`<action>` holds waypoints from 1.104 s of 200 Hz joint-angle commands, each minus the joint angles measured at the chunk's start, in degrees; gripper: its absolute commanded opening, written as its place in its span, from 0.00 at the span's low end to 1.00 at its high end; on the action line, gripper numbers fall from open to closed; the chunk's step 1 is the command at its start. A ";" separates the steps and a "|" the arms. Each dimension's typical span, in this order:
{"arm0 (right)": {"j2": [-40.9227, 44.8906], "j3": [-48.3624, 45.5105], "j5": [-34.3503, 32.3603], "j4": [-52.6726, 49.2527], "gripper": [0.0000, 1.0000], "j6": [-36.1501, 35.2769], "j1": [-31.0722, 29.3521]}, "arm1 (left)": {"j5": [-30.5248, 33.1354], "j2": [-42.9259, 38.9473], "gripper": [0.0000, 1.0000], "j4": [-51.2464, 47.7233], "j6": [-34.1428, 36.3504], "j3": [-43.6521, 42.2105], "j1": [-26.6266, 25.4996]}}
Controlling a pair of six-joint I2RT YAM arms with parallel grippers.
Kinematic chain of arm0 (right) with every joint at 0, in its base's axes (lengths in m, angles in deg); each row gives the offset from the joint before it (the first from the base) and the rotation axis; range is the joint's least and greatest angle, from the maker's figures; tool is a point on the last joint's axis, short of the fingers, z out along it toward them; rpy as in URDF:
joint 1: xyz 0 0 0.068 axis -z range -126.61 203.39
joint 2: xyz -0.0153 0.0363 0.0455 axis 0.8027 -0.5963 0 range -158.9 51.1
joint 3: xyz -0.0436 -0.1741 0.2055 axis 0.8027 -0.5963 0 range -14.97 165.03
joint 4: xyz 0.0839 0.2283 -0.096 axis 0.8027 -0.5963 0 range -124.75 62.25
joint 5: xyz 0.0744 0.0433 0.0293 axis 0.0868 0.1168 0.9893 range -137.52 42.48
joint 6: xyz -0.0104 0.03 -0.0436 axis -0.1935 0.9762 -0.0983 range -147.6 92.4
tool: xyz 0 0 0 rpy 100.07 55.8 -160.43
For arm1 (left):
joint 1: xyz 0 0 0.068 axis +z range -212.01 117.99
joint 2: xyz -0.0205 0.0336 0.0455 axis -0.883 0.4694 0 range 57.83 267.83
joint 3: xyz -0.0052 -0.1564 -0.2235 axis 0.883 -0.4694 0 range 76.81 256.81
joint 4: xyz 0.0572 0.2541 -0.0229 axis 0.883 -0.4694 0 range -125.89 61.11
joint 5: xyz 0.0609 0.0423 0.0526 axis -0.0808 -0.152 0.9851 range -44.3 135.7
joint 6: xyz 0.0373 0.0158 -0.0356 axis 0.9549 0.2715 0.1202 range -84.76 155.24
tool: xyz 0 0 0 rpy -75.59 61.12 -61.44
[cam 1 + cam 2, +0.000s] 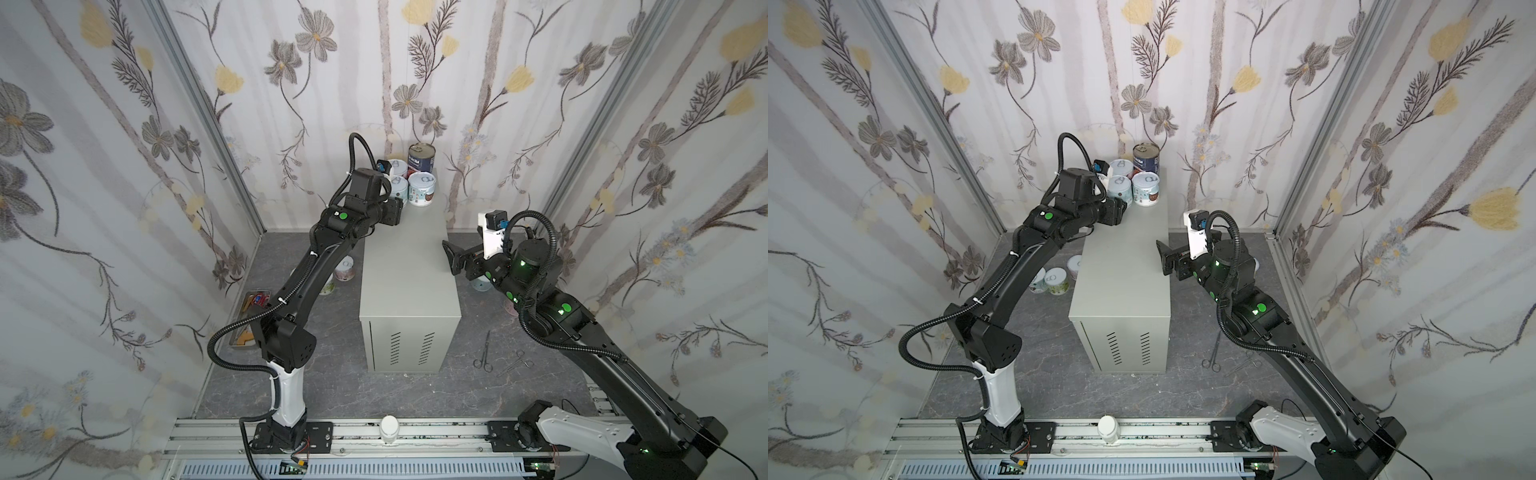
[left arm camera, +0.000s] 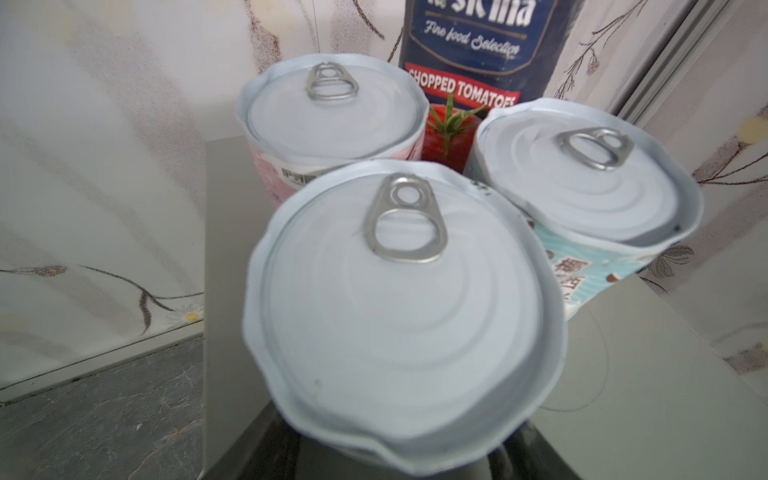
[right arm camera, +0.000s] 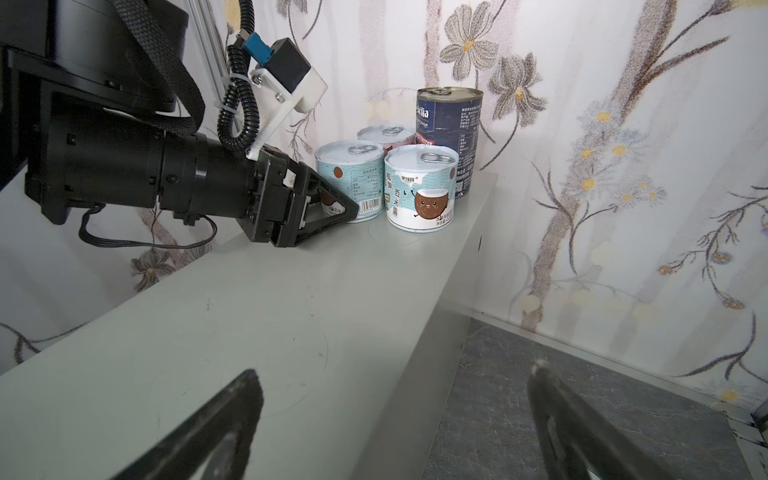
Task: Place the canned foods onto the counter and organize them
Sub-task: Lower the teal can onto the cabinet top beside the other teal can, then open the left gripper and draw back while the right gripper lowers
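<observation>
Right gripper (image 3: 395, 370) wide apart, empty, above counter (image 3: 249, 299) — left gripper (image 3: 345, 203) astride teal can (image 3: 353, 178), grip unclear.

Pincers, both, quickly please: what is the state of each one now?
Left pincer: around a teal can standing on the counter; whether it grips cannot be told.
Right pincer: open, holding nothing.

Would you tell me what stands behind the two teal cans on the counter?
A pink-labelled can and the taller dark blue tomato can, both on the counter by the wall. The teal cans hide most of the pink one's label and part of the blue one's base.
</observation>
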 commanded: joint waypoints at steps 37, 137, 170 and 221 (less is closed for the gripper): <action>0.44 -0.12 0.75 2.12 1.00 -1.01 -0.02 | 0.77 1.24 0.65 -1.55 0.05 1.38 0.49; -1.44 -0.63 0.40 3.16 1.00 -1.83 0.29 | -3.56 -0.15 0.70 -2.81 0.57 1.10 -0.64; -2.18 -0.50 0.75 3.51 1.00 -1.91 0.46 | -3.02 -1.62 0.72 -2.63 0.66 0.37 -0.82; -3.49 0.42 1.17 4.00 1.00 -2.08 0.77 | -0.08 -4.04 0.77 -3.82 1.45 -0.20 -0.82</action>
